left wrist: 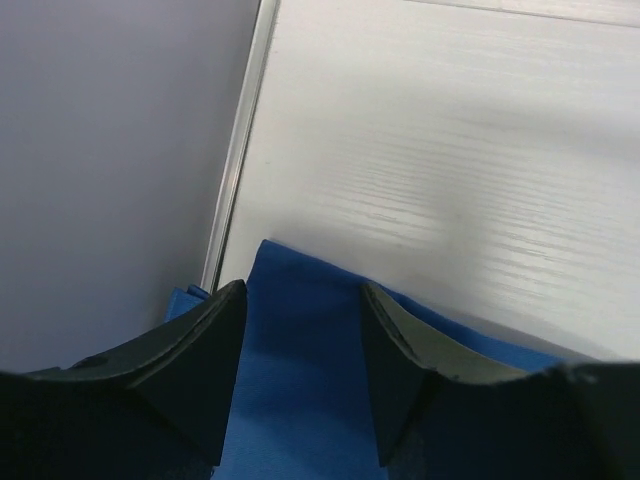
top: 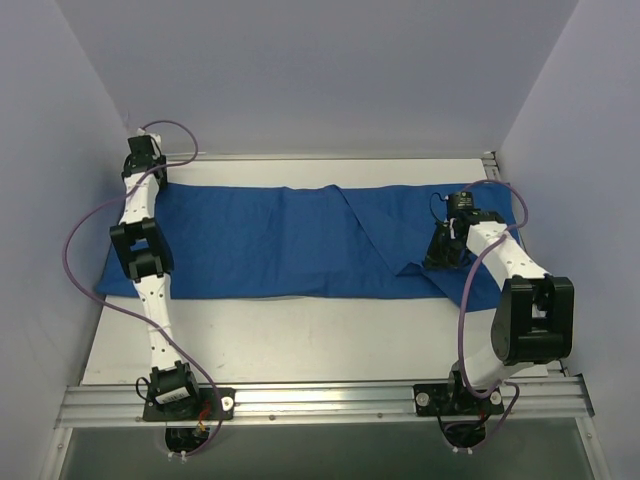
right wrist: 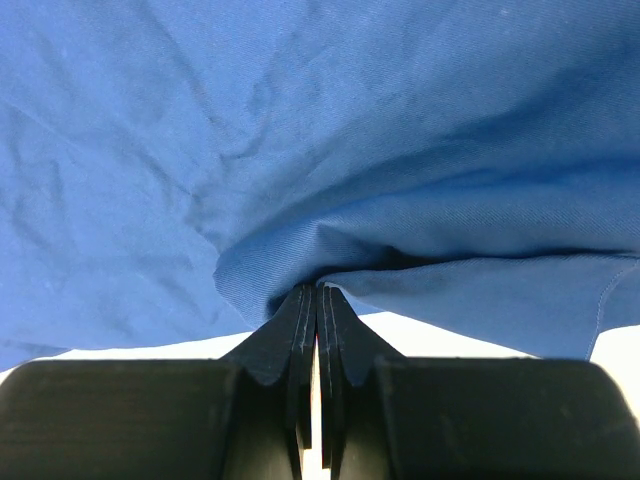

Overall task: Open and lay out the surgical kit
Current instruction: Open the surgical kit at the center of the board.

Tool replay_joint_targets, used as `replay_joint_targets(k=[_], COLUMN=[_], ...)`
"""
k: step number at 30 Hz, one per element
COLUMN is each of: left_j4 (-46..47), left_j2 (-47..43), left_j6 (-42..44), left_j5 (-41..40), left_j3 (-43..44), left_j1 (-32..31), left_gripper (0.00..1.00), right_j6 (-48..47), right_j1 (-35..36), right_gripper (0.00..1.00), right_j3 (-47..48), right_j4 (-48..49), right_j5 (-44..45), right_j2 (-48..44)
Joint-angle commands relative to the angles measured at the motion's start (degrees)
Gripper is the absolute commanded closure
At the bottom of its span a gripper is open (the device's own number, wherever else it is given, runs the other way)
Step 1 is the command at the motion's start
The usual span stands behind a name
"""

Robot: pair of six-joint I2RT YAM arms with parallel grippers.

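Observation:
The deep-blue drape (top: 270, 245) lies spread across the table, with a folded flap toward the right. My left gripper (top: 146, 160) is open at the drape's far left corner; in the left wrist view its two fingers (left wrist: 200, 350) straddle the drape's corner (left wrist: 300, 370). My right gripper (top: 443, 255) is shut on a fold of the drape (right wrist: 330, 250) near the right end, and cloth bunches at its fingertips (right wrist: 318, 292). The steel tray and the instruments are hidden or out of view.
The white tabletop (top: 300, 340) shows in front of the drape. Grey walls close in on the left, back and right. A metal rail (top: 320, 400) with the arm bases runs along the near edge.

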Motion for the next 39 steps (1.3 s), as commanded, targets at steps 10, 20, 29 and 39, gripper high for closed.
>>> replay_joint_targets(k=[10, 20, 29, 39], left_j4=[-5.7, -6.7, -5.6, -9.7], left_j2=[0.7, 0.9, -2.2, -3.0], left_j6=[1.9, 1.1, -3.6, -7.7], left_j5=[10.2, 12.0, 15.7, 21.3], left_j3=[0.6, 1.6, -1.1, 2.4], left_j1=[1.0, 1.8, 2.5, 4.8], left_gripper=[0.57, 0.98, 0.91, 0.64], right_j6=[-1.4, -1.1, -0.9, -1.3], right_j1=[-0.3, -0.4, -0.4, -0.4], right_gripper=[1.0, 1.0, 1.0, 1.0], right_j3=[1.9, 3.7, 5.0, 5.7], right_j4=[-1.9, -2.5, -2.9, -2.7], right_j5=[0.3, 0.1, -0.3, -0.4], right_j2=[0.3, 1.7, 2.7, 3.5])
